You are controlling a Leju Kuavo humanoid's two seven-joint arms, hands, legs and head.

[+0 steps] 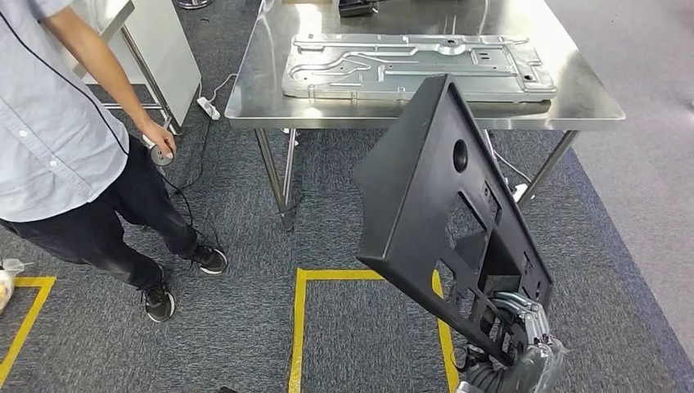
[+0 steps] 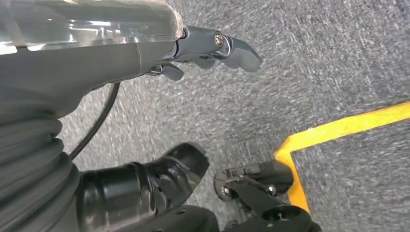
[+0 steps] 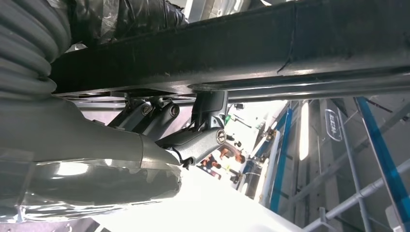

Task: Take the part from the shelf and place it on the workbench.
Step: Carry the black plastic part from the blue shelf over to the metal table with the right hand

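Grey carpet marked with yellow floor tape point(image 1: 299, 327) spreads beneath the robot, running up to a steel table point(image 1: 573, 98) ahead. Nearest, the right robot hand point(image 1: 524, 327) is clenched on the lower end of the black part point(image 1: 434, 188), fingers point(image 3: 203, 140) hooked around its edge. The left robot hand point(image 2: 212, 48) hangs over the carpet, holding nothing, fingers loosely apart. The part rises tilted from the grip, its long axis leaning up and forward, its top end overlapping the table's near edge in view. Beyond lies a grey metal panel point(image 1: 409, 70); a person point(image 1: 57, 139) stands off the table's left corner.
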